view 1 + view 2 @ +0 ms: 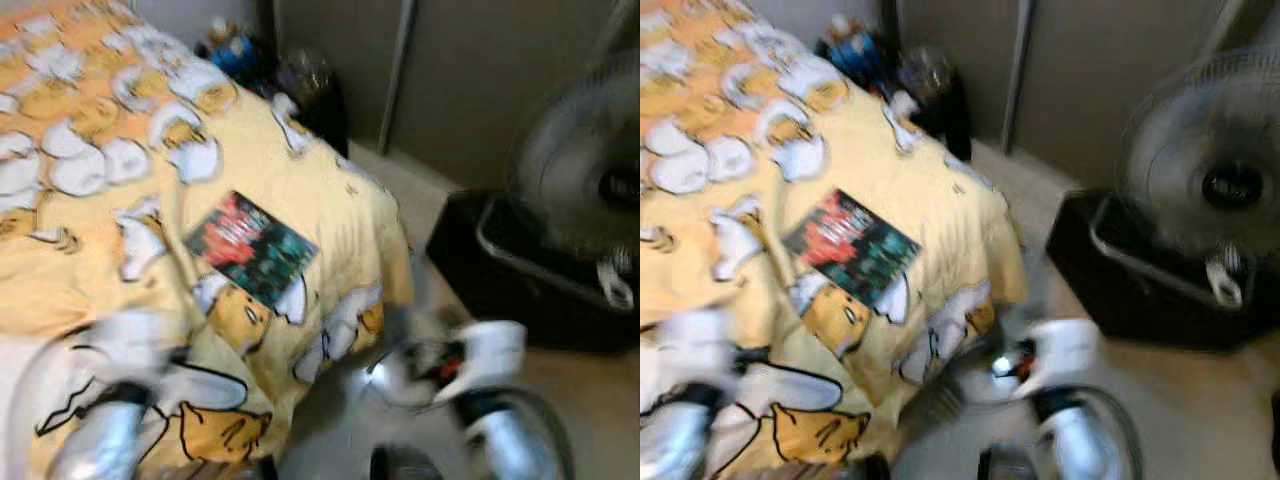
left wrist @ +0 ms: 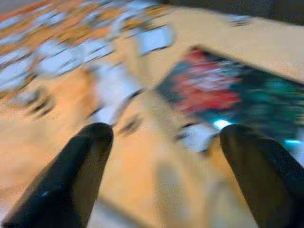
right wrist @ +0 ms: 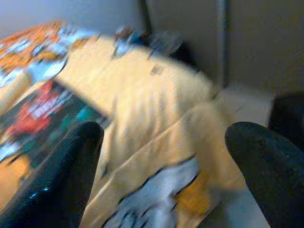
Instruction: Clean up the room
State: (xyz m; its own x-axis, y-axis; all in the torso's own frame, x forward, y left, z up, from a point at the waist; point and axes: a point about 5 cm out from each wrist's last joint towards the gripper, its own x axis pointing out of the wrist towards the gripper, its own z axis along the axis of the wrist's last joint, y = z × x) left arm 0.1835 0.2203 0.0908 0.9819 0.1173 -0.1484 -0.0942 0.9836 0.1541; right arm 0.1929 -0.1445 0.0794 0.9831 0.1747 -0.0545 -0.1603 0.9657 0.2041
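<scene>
A book [image 1: 250,250] with a red and teal cover lies flat on the bed's yellow cartoon-print blanket [image 1: 300,170], near the bed's corner. My left gripper [image 2: 161,137] hovers over the blanket with its two black fingers wide apart and nothing between them; the book [image 2: 228,99] lies just ahead of it. My right gripper [image 3: 164,133] is open too, held off the bed's corner with the book [image 3: 42,114] to one side. Both silver arms are blurred at the bottom of the eye views, the left arm [image 1: 105,420] over the bed, the right arm [image 1: 490,390] over the floor.
A standing fan [image 1: 585,180] and a black box [image 1: 520,270] sit on the floor to the right of the bed. A dark bedside stand [image 1: 300,90] with bottles is beyond the bed's far corner. Pale floor [image 1: 410,195] runs between bed and fan.
</scene>
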